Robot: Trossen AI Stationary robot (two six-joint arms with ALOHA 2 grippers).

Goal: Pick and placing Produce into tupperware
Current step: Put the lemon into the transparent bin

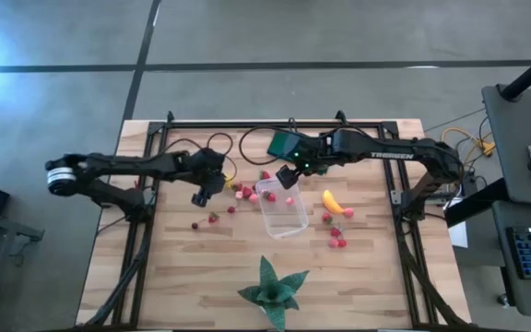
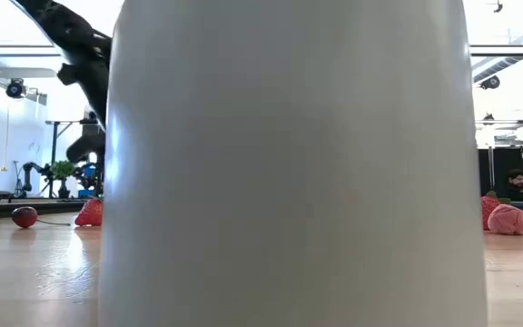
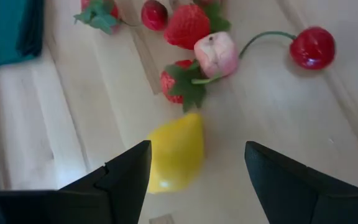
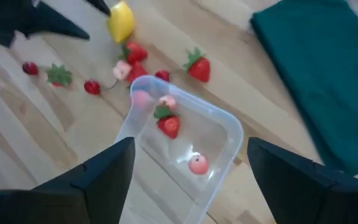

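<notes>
My right fingers (image 4: 188, 180) stand wide and empty above the tub (image 4: 182, 146), which sits mid-frame in the high view. My left fingers (image 3: 197, 171) are wide too, hovering over the lemon (image 3: 174, 152) left of the tub.

Risks, I judge: dropping lower, my right fingers could clip the tub's rim and slide or tip it. The lemon looks smooth and rounded, so it could squirt out sideways into the strawberries (image 3: 188, 25) just beside it.

The tub is clear with rounded corners and holds a strawberry (image 4: 168, 123) and pink pieces (image 4: 197, 163).
</notes>
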